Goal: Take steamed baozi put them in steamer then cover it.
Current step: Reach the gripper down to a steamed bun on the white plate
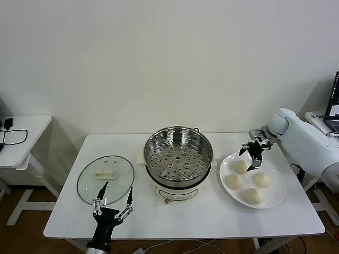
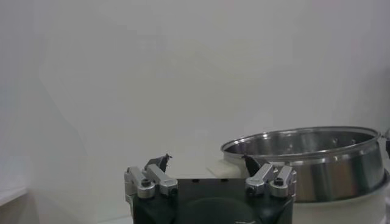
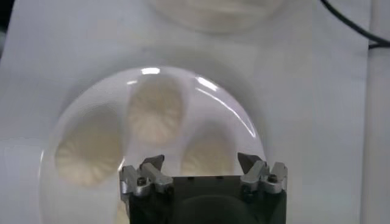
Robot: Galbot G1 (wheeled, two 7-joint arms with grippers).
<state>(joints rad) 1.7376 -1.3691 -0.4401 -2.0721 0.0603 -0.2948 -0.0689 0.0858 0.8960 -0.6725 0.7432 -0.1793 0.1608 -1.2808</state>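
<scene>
Several cream-white steamed baozi (image 1: 241,166) lie on a white plate (image 1: 275,198) at the table's right. My right gripper (image 1: 252,153) hovers open just above the one nearest the steamer, touching none. From the right wrist I look down on the plate (image 3: 244,122), with one baozi (image 3: 207,155) between the spread fingers of that gripper (image 3: 201,163). The shiny steamer (image 1: 178,153) stands empty mid-table on its white base. My left gripper (image 1: 113,201) is open and empty at the front left. In the left wrist view this gripper (image 2: 206,161) faces the wall, with the steamer (image 2: 317,161) off to the right.
A round glass lid (image 1: 119,169) with a white handle lies flat left of the steamer, just beyond my left gripper. A white side table (image 1: 24,137) with a black cable stands at the far left. A laptop (image 1: 333,103) sits at the right edge.
</scene>
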